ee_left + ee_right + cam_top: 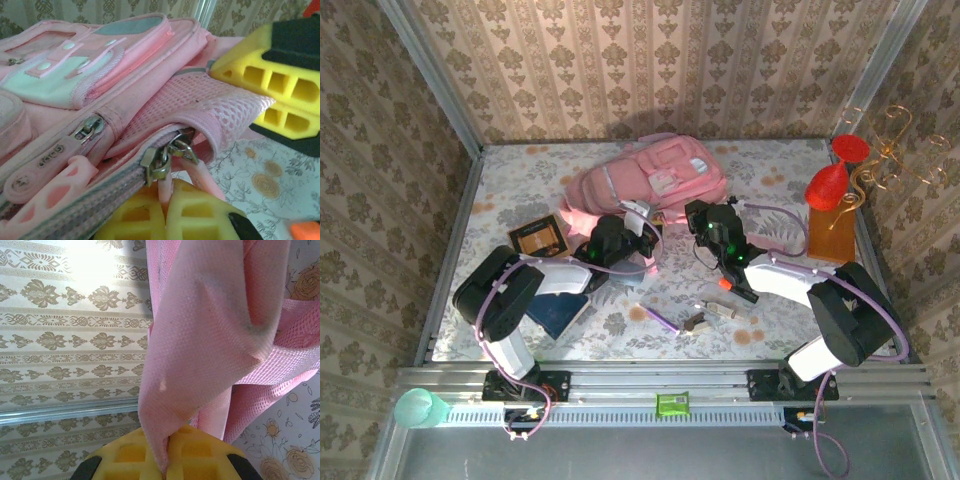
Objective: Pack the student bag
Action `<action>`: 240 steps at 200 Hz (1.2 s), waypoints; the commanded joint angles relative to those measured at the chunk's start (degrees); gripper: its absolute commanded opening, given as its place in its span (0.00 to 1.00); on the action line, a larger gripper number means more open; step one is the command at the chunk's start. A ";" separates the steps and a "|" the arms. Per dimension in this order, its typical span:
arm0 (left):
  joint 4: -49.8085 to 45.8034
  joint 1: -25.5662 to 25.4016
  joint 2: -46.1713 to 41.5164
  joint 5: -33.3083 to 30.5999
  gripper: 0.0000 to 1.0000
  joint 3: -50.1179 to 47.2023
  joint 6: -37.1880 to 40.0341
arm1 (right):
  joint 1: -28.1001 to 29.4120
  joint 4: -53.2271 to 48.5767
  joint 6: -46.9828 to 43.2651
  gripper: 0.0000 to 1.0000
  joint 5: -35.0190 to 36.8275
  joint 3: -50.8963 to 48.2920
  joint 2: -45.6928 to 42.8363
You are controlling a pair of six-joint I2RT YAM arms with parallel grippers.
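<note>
On the table (505, 195) — student bag (655, 175), contents hidden.

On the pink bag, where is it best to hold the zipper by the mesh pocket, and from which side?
Take the pink pull tab on the metal slider, coming from the side it points to, away from the bag. It sticks out free and thin, so jaws close across it.
</note>
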 commanded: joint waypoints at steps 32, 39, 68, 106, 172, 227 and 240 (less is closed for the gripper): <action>1.89 2.26 -2.70 -4.53 0.00 -2.90 -2.08 | -0.70 0.69 -2.57 0.00 5.50 -2.50 -0.76; 1.27 2.27 -3.00 -4.83 0.00 -3.28 -1.89 | -0.99 0.32 -2.98 0.00 5.95 -2.75 -1.06; -1.45 2.73 -4.41 -4.79 0.00 -5.01 -1.68 | -1.79 -1.32 -4.84 0.00 7.04 -3.58 -1.64; -8.29 3.61 -7.18 -6.52 0.00 -5.89 -1.87 | -3.25 -1.96 -7.43 0.00 7.10 -4.51 -1.63; -11.52 4.00 -6.85 -2.03 0.00 -5.03 -1.59 | -3.48 1.59 -9.38 0.00 2.78 -4.10 0.80; -6.97 5.45 -6.34 6.40 0.00 -6.05 -4.69 | -3.43 3.60 -8.68 0.00 0.39 -2.02 2.51; -3.44 7.51 -7.41 7.15 0.00 -8.49 -7.48 | -3.69 3.15 -8.81 0.00 0.72 -2.14 2.34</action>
